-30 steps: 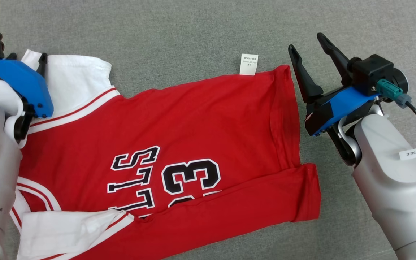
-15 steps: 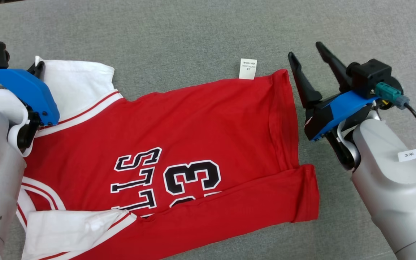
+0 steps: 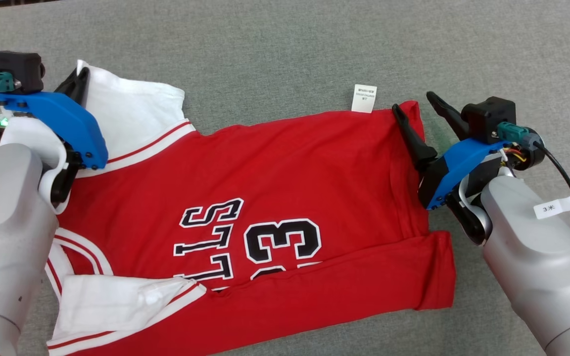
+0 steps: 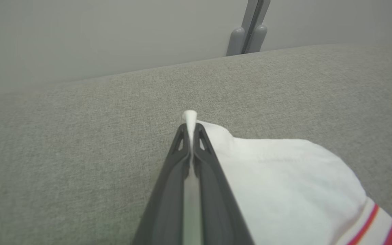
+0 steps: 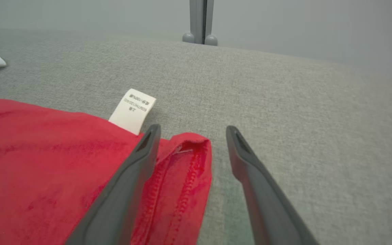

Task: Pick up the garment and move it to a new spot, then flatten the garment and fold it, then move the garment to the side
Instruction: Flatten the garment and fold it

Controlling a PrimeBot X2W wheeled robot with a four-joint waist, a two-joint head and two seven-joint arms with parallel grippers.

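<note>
I log left gripper (image 4: 190, 132) pinching the white sleeve corner (image 4: 190, 117) of the red fabric jersey (image 3: 285, 168); right gripper (image 5: 192, 132) spread astride its hem (image 5: 182, 177), contact unclear.

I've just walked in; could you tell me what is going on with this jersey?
The robot is handling a red-and-white jersey on the grey surface. Its left gripper is shut on the white sleeve tip; its right gripper is open, straddling the red hem corner beside the care label, not yet gripping.

Bright, even, soft light; faint shadows; wrist views blur toward their edges.
</note>
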